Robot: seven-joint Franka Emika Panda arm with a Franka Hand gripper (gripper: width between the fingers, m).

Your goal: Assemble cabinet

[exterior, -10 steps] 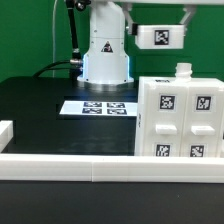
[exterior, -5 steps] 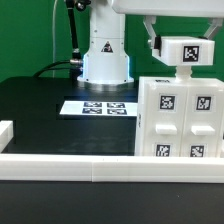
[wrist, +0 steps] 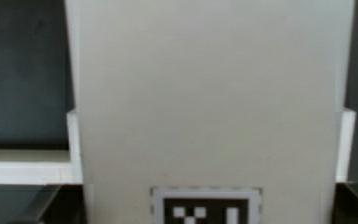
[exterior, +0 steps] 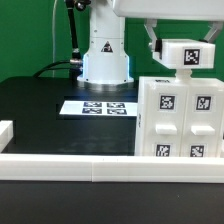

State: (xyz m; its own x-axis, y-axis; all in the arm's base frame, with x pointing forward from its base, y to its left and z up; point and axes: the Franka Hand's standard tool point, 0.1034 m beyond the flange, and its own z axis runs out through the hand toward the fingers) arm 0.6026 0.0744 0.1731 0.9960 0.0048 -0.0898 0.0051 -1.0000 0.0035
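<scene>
As panel (exterior: 186, 54) hangs above box (exterior: 180, 115) edge, table (exterior: 40, 100) beside

The light is bright and even in the exterior view. The white cabinet (exterior: 180, 115) and the white rail (exterior: 70, 167) look very bright, almost glowing. The side of the cabinet facing the exterior view's left is a bit greyer. The black counter (exterior: 35, 100) looks dark and flat. Edges there are a little soft. The wrist view is dimmer and very blurry. In it the white panel (wrist: 202, 90) looks grey, and its tag (wrist: 208, 210) is fuzzy.
</scene>
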